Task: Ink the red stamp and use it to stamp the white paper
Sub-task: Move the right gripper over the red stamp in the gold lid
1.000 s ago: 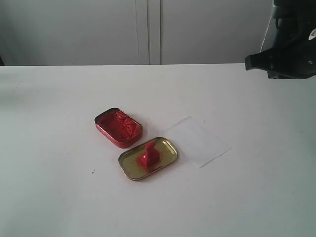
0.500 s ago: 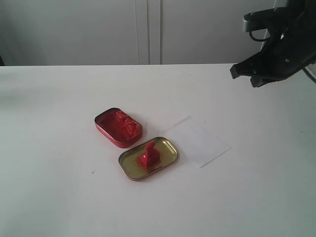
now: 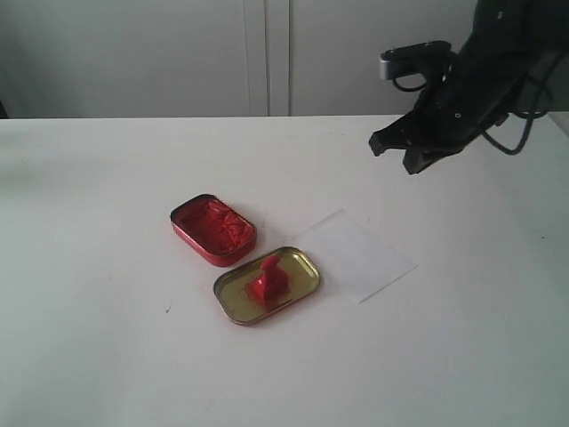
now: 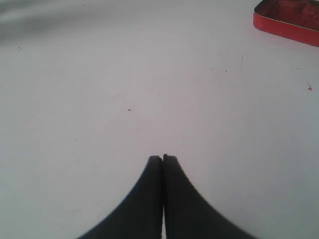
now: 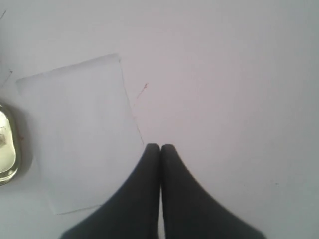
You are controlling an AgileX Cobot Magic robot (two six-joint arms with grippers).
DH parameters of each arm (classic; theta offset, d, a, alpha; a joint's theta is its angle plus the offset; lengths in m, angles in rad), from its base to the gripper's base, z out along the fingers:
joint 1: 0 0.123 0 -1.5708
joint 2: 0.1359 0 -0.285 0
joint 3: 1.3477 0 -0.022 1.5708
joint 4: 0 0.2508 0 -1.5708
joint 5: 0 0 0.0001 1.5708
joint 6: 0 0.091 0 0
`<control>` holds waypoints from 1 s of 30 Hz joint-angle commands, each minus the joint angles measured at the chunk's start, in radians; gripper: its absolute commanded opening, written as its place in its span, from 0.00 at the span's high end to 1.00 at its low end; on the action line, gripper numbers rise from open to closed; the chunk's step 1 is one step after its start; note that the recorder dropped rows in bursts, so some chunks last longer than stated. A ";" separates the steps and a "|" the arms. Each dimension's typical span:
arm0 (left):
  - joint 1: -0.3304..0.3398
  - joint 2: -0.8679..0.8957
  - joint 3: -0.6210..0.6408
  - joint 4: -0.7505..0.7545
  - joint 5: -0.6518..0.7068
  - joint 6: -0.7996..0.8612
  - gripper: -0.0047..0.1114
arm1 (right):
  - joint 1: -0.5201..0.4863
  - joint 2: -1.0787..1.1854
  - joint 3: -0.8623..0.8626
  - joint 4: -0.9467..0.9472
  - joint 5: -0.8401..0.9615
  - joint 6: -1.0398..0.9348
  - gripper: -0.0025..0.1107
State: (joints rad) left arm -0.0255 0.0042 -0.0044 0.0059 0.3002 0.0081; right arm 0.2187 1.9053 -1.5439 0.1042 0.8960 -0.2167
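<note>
The red stamp (image 3: 267,279) stands upright inside the gold tin lid (image 3: 302,264) near the middle of the table. Just to its right lies the white paper (image 3: 360,253), also seen in the right wrist view as the white paper (image 5: 82,132). The red ink tin (image 3: 213,229) sits behind the lid to the left; its corner shows as the ink tin (image 4: 289,20). My right gripper (image 3: 396,153) hangs shut and empty in the air above the table, behind and right of the paper; right gripper (image 5: 160,147). The left gripper (image 4: 163,158) is shut over bare table and is out of the exterior view.
The white tabletop (image 3: 107,338) stretches all around the three items. A pale cabinet wall (image 3: 267,53) stands behind the table's far edge. The lid's gold rim (image 5: 7,149) shows at the edge of the right wrist view.
The right arm has swung in from the upper right, moving left and lower toward the table's middle. The stamp, both tins and the paper have not moved.
</note>
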 commanded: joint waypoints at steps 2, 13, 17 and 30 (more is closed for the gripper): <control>0.003 -0.004 0.004 -0.001 -0.002 -0.008 0.96 | 0.037 0.054 -0.065 0.004 0.050 -0.014 0.98; 0.003 -0.004 0.004 -0.001 -0.002 -0.008 0.96 | 0.079 0.160 -0.184 0.045 0.173 -0.048 0.98; 0.003 -0.004 0.004 -0.001 -0.002 -0.008 0.96 | 0.103 0.193 -0.225 0.045 0.205 -0.067 0.98; 0.003 -0.004 0.004 -0.001 -0.002 -0.008 0.96 | 0.191 0.249 -0.311 0.047 0.249 -0.154 0.98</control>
State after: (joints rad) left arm -0.0255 0.0042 -0.0044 0.0059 0.3002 0.0081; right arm 0.3963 2.1494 -1.8427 0.1515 1.1308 -0.3411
